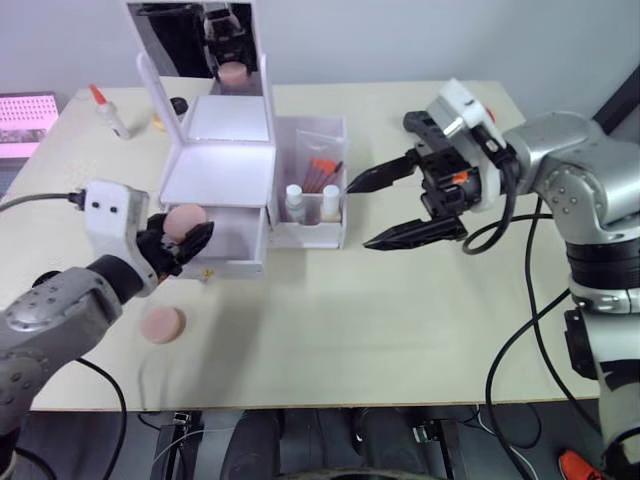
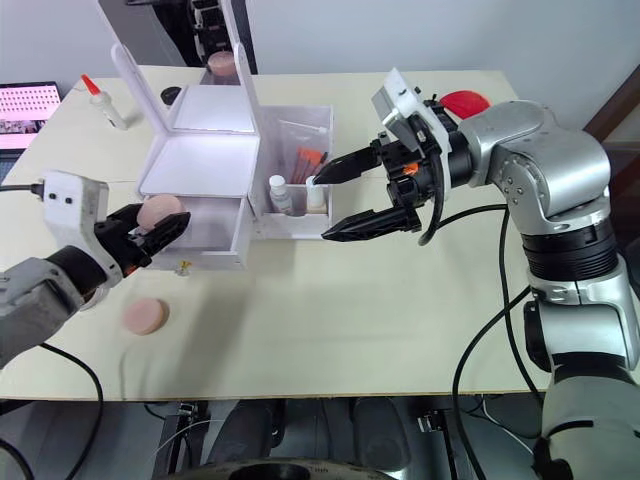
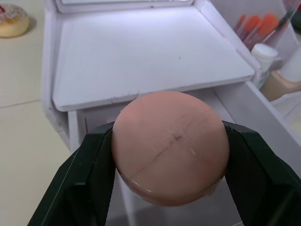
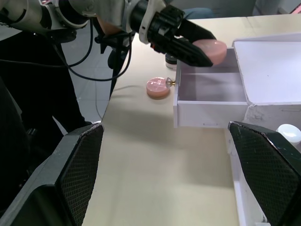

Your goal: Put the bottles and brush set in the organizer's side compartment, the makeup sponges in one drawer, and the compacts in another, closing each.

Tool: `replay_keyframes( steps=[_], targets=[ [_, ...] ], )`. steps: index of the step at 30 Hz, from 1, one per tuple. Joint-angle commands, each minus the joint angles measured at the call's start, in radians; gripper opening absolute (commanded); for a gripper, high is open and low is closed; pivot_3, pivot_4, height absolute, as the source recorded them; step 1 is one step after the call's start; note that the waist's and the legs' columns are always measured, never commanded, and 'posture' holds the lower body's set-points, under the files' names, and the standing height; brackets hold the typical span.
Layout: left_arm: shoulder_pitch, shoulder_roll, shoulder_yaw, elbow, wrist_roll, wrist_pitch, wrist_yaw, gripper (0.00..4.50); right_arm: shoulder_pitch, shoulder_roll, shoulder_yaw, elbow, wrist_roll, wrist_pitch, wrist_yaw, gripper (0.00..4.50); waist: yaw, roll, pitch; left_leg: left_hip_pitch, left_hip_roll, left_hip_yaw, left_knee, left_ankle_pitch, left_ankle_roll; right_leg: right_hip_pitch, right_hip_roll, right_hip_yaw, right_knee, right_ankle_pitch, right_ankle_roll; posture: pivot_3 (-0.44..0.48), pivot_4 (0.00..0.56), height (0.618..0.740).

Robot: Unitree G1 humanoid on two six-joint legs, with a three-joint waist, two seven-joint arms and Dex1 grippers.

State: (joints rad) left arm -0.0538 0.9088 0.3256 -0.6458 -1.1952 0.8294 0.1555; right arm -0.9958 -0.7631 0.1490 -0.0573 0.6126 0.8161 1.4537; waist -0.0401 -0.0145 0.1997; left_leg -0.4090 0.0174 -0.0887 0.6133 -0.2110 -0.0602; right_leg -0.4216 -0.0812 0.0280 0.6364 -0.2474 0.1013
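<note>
Your left claw [image 1: 180,240] is gripping a round pink makeup sponge [image 1: 184,220] between its two black fingers [image 3: 80,179], pinching it on both sides. It is holding that sponge right at the mouth of the pulled-out drawer [image 4: 211,101] of the white organizer [image 1: 222,170], at about 9 o'clock of the drawer. In the right wrist view the sponge is hanging over the drawer's far edge, and the drawer's inside looks bare where you can see it.

A second pink sponge [image 1: 162,325] is lying flat on the surface [image 1: 400,330], at roughly 6 o'clock of your left claw and well apart from the organizer.

Your right claw [image 1: 405,205] is hovering with its fingers spread wide and nothing between them, just off the organizer's side compartment [image 1: 310,185] at 3 o'clock. Inside that compartment two small white-capped bottles [image 1: 312,203] are standing upright side by side, with the orange-tipped brush set [image 1: 322,172] in its clear sleeve leaning behind them.

The organizer's lid with its mirror [image 1: 205,40] is standing open at 12 o'clock. A small bottle with a red cap [image 1: 108,112] is standing far off at 10 o'clock of the organizer, and a red round object [image 2: 462,102] is showing behind your right arm.
</note>
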Motion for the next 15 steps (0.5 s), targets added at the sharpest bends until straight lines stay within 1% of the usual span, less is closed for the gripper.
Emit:
replay_keyframes(
  steps=[1,7,15],
  targets=[
    [-0.034,-0.013,0.000,0.003,0.049,0.010,0.001,2.69,-0.007,0.005,-0.031,-0.013,0.005,-0.029,-0.012,4.50,-0.001,0.000,0.000,0.000,0.000,0.000,0.000,0.000,0.000,0.000,0.000,0.000,0.000,0.000,0.000,0.000,0.150,0.740],
    [-0.058,-0.041,-0.008,-0.001,0.081,0.041,-0.014,2.69,0.000,0.004,-0.035,-0.018,0.016,-0.028,-0.027,4.50,0.000,0.000,0.000,0.000,0.000,0.000,0.000,0.000,0.000,0.000,0.000,0.000,0.000,0.000,0.001,0.000,0.150,0.740],
    [-0.061,-0.068,0.015,-0.011,0.099,0.070,-0.015,2.69,0.017,0.009,-0.039,-0.019,0.017,-0.036,-0.044,4.50,0.000,0.000,0.000,0.000,0.000,0.000,0.001,0.000,0.000,0.000,0.000,0.000,0.000,0.000,0.001,0.000,0.150,0.740]
  ],
)
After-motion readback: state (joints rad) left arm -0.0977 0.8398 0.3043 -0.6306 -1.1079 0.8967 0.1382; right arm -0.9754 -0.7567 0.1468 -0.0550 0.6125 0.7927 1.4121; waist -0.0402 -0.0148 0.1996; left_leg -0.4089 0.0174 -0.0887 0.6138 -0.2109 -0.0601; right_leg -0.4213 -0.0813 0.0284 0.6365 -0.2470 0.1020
